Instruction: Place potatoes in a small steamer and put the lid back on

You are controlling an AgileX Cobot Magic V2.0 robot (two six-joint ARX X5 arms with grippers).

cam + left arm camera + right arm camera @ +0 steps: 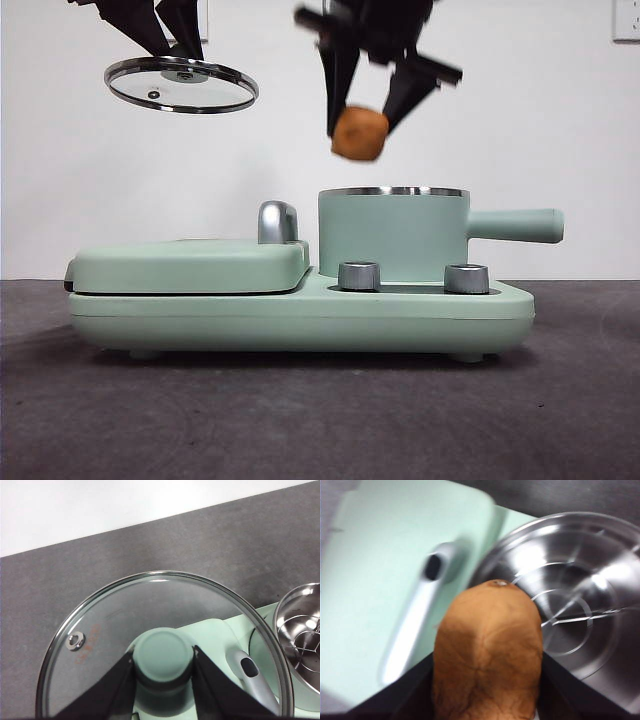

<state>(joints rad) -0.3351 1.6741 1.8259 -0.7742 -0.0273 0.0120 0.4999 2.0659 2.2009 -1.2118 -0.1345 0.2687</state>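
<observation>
The mint-green steamer pot (pixel 392 235) stands open on its base, its steel inside showing in the right wrist view (pixel 570 595) and in the left wrist view (pixel 302 640). My right gripper (pixel 362 125) is shut on the orange-brown potato (pixel 359 134), also seen in the right wrist view (pixel 487 655), and holds it in the air just above the pot's left rim. My left gripper (pixel 170 45) is shut on the green knob (pixel 163 655) of the glass lid (pixel 181 84) and holds the lid high, left of the pot, above the griddle.
The flat green griddle cover (pixel 190 265) with a chrome handle (pixel 277 221) lies left of the pot on the same base. Two steel dials (pixel 359 276) face front. The pot's side handle (pixel 515 225) points right. Dark table (pixel 320 420) all round.
</observation>
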